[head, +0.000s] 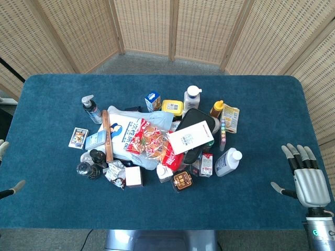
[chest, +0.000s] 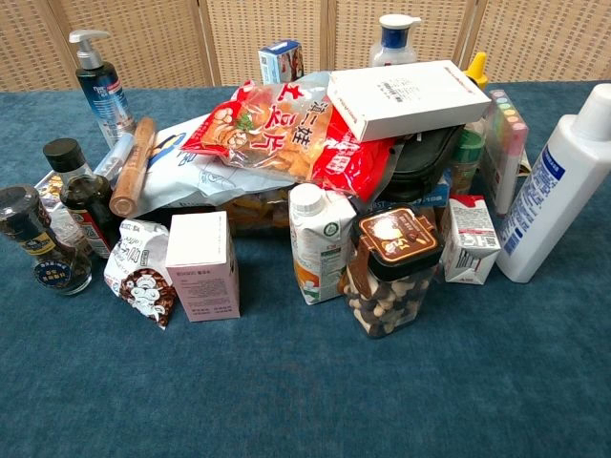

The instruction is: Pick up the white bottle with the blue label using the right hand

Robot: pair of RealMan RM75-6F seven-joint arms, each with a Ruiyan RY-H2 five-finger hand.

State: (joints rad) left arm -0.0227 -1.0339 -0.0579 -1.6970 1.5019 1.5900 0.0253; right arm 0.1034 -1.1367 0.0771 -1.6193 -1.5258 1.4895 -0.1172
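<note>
The white bottle with the blue label [head: 228,161] stands at the right edge of the pile of goods; in the chest view this bottle [chest: 558,191] rises at the far right, next to a small carton. My right hand [head: 306,178] hovers open over the table's right front part, fingers spread and pointing away from me, well to the right of the bottle and apart from it. Only fingertips of my left hand [head: 4,149] show at the left edge, spread and holding nothing. Neither hand appears in the chest view.
A second white bottle [head: 192,98] stands at the back of the pile. Close to the target are a small carton [chest: 470,239], a pastel marker set [chest: 503,143] and a jar of chocolates [chest: 391,272]. A white box [head: 191,137] lies atop the snack bags.
</note>
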